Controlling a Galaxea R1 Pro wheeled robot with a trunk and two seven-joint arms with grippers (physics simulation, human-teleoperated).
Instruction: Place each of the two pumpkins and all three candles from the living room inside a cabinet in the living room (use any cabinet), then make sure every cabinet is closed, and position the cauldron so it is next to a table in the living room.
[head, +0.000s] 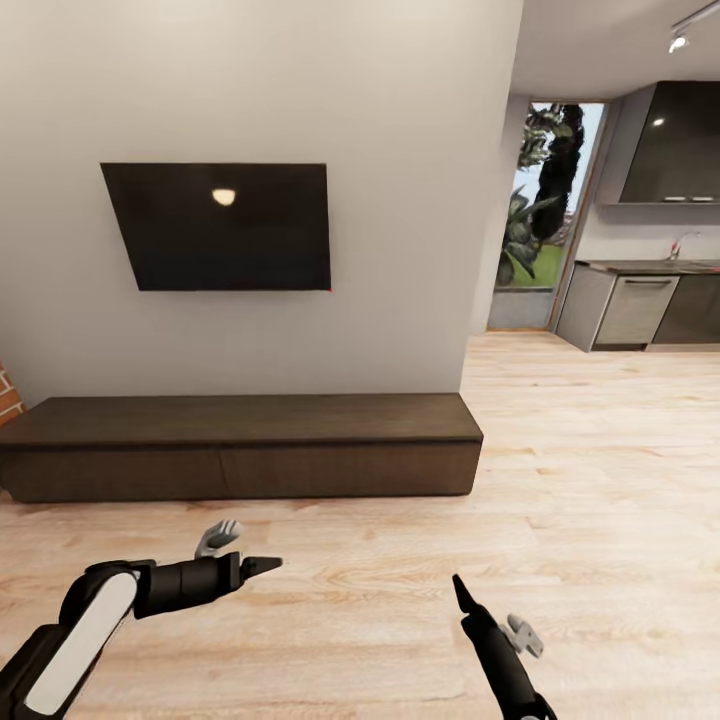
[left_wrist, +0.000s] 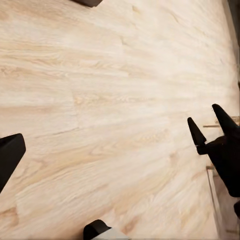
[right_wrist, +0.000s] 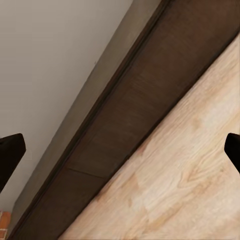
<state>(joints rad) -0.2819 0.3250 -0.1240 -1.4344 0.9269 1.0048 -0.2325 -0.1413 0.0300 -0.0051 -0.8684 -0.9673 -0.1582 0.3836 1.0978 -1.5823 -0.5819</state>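
1. I am facing the cabinet (head: 240, 445), the long, low dark-brown unit against the pale wall under the black TV (head: 225, 227). Its 2 drawer fronts sit flush, so it reads as closed, and its top is bare.
2. No pumpkin, candle or cauldron is before me from the head camera or either wrist; I judge this a travel or search step, with nothing yet stowed that I can confirm.
3. My left gripper (head: 258, 566) hangs low over the wood floor (head: 560, 470), pointing across toward my right side. In the left wrist view its fingers stand wide apart with bare planks between them: released, holding nothing.
4. My right gripper (head: 461, 592) points ahead toward the cabinet. The right wrist view shows its 2 fingertips far apart with the cabinet front (right_wrist: 130, 130) between them, well short of touching: also released and empty.
5. The kitchen (head: 640, 300) lies off to my right, through the opening.
6. Next I would turn the base to find the pumpkins and candles, or else close in and pull a drawer first.
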